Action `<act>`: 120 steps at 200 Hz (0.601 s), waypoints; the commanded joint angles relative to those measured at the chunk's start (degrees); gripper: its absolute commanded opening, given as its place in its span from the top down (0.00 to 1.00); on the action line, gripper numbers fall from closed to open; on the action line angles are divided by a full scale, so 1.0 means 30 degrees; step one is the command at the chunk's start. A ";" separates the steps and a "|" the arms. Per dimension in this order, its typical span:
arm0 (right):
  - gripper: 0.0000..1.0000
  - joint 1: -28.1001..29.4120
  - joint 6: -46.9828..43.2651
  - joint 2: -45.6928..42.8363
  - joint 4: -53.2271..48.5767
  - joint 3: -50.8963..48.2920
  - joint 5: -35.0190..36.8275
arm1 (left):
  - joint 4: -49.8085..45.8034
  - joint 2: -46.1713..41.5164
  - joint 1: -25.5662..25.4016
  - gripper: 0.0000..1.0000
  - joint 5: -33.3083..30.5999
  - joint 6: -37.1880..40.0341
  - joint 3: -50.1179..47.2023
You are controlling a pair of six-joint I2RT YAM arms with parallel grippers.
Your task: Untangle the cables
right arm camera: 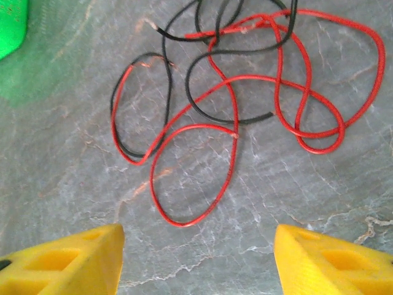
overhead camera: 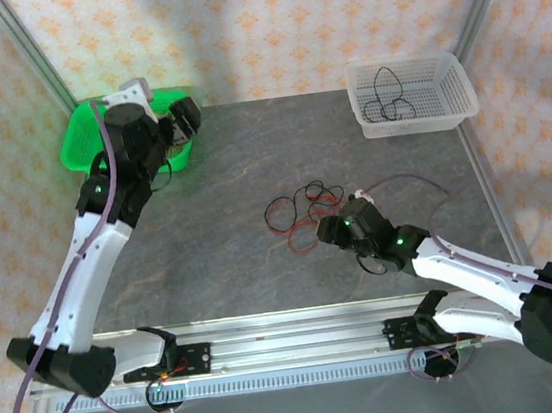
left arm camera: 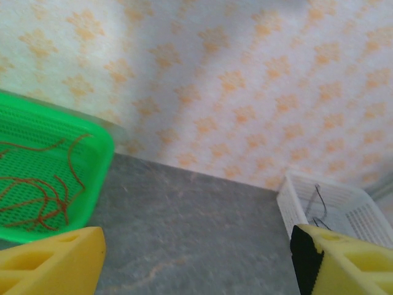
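Top view: we're seeing the loopy tangle of thin red and black cables [overhead camera: 301,206] lying mid-worktop [overhead camera: 231,172], right gripper [overhead camera: 329,228] just beside it. Left wrist: left gripper [left arm camera: 196,270] hanging released, empty. Right wrist: right gripper part open over the tangle, so we're aiming for one outer red loop [right arm camera: 184,224] only.

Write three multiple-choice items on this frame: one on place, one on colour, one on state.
1. Where is the cable tangle? A in the green basket; B on the table in front of the right gripper; C hanging from the left gripper.
2. What colour are the wires in the white basket? A red; B black; C blue.
3. How is the right gripper? A open, empty; B shut on a red cable; C shut on a black cable.
Key: B, it lies on the grey surface; B, dark loops lie inside; A, its jaws stand apart, nothing between.
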 commanded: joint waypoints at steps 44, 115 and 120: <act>0.38 0.0195 0.0604 0.1803 0.1701 0.0589 0.1194 | -0.1402 -0.1078 -0.6155 0.22 -0.2939 -0.2143 -0.4375; 0.51 -0.0206 -0.0044 0.8587 0.1906 0.5520 0.2398 | 0.2880 0.1207 -0.9153 0.23 -0.4187 -0.2870 -0.7892; 0.53 -0.0240 -0.0053 0.8897 0.1786 0.5810 0.2457 | 0.2869 0.1176 -0.9121 0.23 -0.4452 -0.2873 -0.7926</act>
